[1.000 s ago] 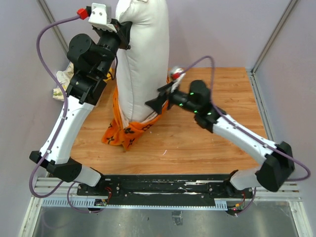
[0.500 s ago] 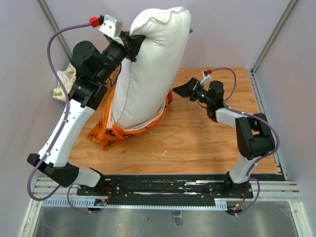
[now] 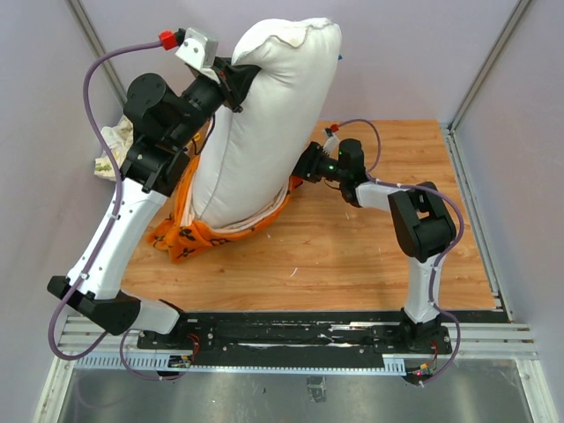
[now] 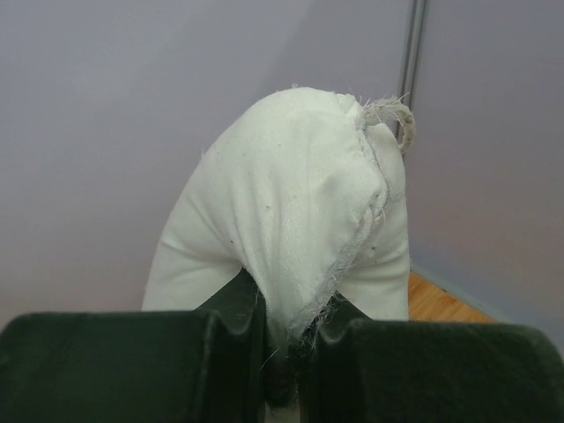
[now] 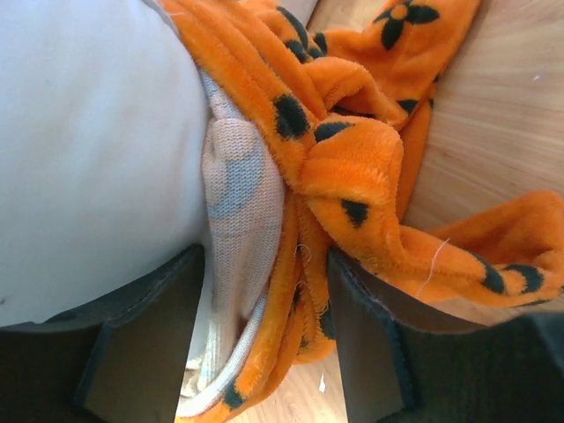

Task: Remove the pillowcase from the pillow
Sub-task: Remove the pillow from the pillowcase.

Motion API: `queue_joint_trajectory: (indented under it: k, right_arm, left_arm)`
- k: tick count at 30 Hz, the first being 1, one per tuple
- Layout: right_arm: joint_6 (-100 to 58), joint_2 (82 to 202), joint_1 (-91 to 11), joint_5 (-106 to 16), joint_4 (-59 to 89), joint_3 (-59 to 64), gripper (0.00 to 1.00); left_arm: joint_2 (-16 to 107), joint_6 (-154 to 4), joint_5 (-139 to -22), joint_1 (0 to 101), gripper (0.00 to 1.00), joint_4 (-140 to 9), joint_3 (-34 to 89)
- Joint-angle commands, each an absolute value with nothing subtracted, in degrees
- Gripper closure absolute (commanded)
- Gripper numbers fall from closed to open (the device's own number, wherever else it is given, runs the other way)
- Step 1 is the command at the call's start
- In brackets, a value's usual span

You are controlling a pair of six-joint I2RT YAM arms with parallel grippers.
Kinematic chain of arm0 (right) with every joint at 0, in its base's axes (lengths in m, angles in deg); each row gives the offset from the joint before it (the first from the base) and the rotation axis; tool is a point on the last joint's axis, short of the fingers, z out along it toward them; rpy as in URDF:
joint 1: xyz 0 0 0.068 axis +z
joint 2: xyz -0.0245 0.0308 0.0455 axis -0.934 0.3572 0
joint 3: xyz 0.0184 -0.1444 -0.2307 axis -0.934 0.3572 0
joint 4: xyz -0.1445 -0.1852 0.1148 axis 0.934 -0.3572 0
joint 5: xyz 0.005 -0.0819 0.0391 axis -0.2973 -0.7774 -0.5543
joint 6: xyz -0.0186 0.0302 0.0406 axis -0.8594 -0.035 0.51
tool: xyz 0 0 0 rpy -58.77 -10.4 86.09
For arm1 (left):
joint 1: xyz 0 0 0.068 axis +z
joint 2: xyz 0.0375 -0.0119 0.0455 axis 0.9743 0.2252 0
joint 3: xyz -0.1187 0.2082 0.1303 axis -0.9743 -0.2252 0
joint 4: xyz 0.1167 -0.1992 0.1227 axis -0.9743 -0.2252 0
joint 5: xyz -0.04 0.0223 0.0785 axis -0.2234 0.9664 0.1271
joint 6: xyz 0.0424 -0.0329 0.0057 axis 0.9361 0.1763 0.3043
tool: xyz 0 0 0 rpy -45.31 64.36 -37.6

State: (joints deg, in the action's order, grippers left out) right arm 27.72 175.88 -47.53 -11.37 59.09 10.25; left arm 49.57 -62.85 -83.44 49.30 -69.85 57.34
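The white pillow (image 3: 256, 123) stands upright and tilted, held up by its top corner. My left gripper (image 3: 236, 77) is shut on that corner (image 4: 304, 220). The orange pillowcase (image 3: 189, 233) with black motifs is bunched round the pillow's lower end on the table. My right gripper (image 3: 298, 174) is low at the pillow's right side. In the right wrist view its jaws stand open with the bunched pillowcase edge (image 5: 335, 176) between them and the pillow (image 5: 88, 141) to the left.
A wooden table (image 3: 352, 247) carries everything. A pale printed cloth (image 3: 113, 145) lies at the table's left edge behind the left arm. Grey walls and frame posts close in the back and sides.
The right gripper moved left from open table to the pillowcase edge at the pillow's base. The pillow leaned a little more and the pillowcase slid lower and left.
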Motion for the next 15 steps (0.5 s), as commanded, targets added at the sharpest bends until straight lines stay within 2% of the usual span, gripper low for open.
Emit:
queue_joint_trajectory:
  k: [1,3,7,12,15]
  right_arm:
    - [23.7,179.7,-44.2,-11.2,49.5,6.3,0.45]
    - [22.8,181.7,-43.7,-11.4,45.8,4.8,0.54]
    - [14.9,183.2,-42.5,-14.8,29.5,0.0,0.66]
    - [4.5,183.8,-40.0,-21.8,12.9,-7.2,0.93]
    - [1.5,184.6,-39.0,-24.8,8.6,-9.1,0.99]
  left_arm:
    - [44.8,-63.0,-85.1,49.7,1.0,-55.4,58.9]
    - [43.9,-63.5,-85.0,49.8,1.0,-54.5,58.3]
    - [40.9,-66.5,-80.5,49.9,1.0,-50.5,55.5]
    - [35.0,-70.5,-66.5,49.9,1.0,-38.7,47.9]
    - [31.4,-71.3,-60.6,49.9,1.0,-30.7,43.4]
